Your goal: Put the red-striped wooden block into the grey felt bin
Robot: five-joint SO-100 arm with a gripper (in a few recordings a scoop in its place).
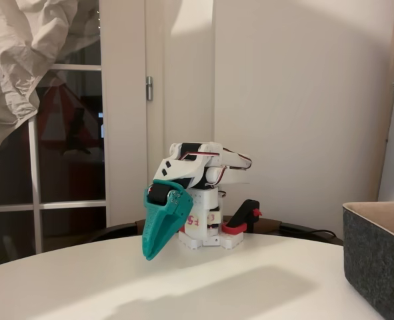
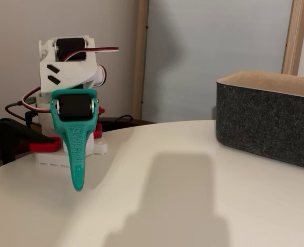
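Item one: the gripper (image 1: 150, 252), teal, hanging from the folded white arm (image 1: 197, 163) with its tips pointing down at the white table (image 1: 203, 287). We read the jaws as closed together with nothing between them; in both fixed views the fingers form one tapering wedge.

Item two: the grey felt bin (image 2: 267, 121), standing at about 3 o'clock from the gripper in both fixed views and well apart from it. Its beige lining shows at the rim; its inside is hidden from us.

Item three: the red-striped wooden block. We cannot place it; whether it lies inside the bin cannot be told.

Progress: we judge the arm parked in a rest pose, and cannot tell whether the task is unstarted or finished.
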